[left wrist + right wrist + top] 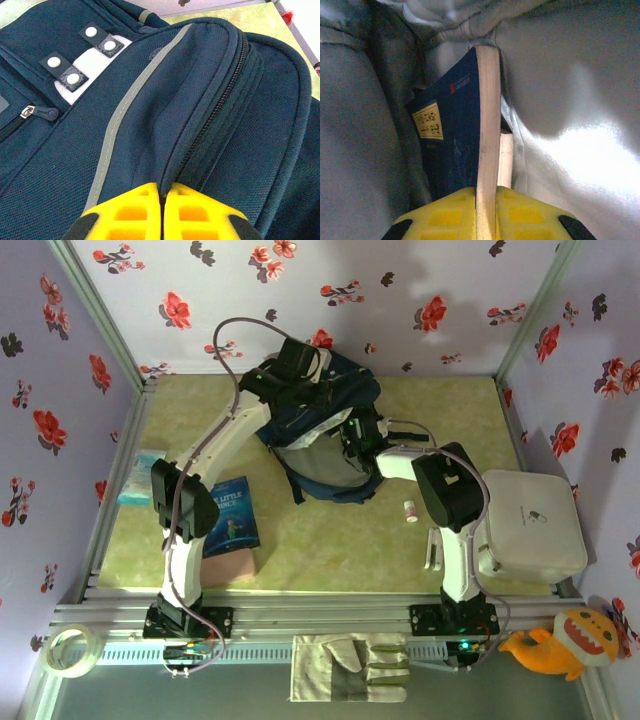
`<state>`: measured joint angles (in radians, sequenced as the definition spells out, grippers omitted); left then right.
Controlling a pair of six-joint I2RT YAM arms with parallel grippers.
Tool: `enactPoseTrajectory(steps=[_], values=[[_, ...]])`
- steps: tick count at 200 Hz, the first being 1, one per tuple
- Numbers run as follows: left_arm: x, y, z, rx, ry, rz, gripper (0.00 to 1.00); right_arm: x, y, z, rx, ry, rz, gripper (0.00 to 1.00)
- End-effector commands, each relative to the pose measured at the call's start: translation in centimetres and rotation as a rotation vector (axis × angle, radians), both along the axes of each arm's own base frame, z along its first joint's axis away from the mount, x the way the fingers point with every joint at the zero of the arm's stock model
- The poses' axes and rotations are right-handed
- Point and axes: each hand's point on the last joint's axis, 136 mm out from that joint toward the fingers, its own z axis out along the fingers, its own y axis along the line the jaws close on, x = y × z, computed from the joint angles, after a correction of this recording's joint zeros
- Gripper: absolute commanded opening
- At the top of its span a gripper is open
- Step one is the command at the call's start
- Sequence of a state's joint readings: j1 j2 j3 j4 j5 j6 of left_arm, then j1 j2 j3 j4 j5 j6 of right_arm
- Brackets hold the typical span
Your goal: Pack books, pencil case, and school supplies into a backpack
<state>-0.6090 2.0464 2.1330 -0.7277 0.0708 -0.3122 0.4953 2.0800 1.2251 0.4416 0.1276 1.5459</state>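
Observation:
The dark navy backpack (325,430) lies at the back middle of the table, its mouth held open. My left gripper (164,192) is shut on a fold of the backpack (150,100) fabric beside the zipper. My right gripper (487,192) reaches inside against the pale lining, shut on the page edge of a navy book (455,135) with a yellow label. A second book's page edge (506,157) stands behind it. The blue Little Prince book (232,515) lies on the pink pencil case (230,562) by the left arm. A small white tube (411,511) and a slim white bar (432,550) lie near the right arm.
A pale blue packet (140,475) lies at the left edge. A white box (530,523) stands at the right. Work gloves (350,668), a tape roll (72,650) and an orange plush toy (565,640) sit in front of the arm bases.

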Motion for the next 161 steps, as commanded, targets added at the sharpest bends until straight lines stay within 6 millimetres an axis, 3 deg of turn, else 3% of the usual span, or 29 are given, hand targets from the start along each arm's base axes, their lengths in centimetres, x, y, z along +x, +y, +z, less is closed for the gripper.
enactPoseTrajectory(steps=[1,29,59,76,121,140,161], values=[[0.3,0.7,8.6,-0.156,-0.156,0.032,0.0,1.3,-1.1,0.6,-0.008,-0.039,-0.113,0.13],[0.4,0.7,8.4,-0.16,-0.149,0.035,0.0,2.1,0.5,0.9,-0.006,-0.058,-0.076,0.15],[0.5,0.8,8.2,-0.161,-0.144,0.04,0.0,2.9,4.0,1.1,0.059,-0.093,0.058,0.26],[0.7,1.0,8.1,-0.162,-0.14,0.047,0.0,2.4,4.8,0.8,0.074,-0.074,0.092,0.34],[1.1,1.5,7.8,-0.162,-0.133,0.059,0.0,0.6,3.2,3.5,0.078,-0.134,0.107,0.48],[1.1,1.6,7.6,-0.163,-0.13,0.059,0.0,-1.1,2.0,4.5,0.068,-0.133,0.13,0.52],[1.2,1.6,7.4,-0.168,-0.124,0.057,0.0,-3.4,0.4,4.2,0.06,-0.111,0.136,0.55]])
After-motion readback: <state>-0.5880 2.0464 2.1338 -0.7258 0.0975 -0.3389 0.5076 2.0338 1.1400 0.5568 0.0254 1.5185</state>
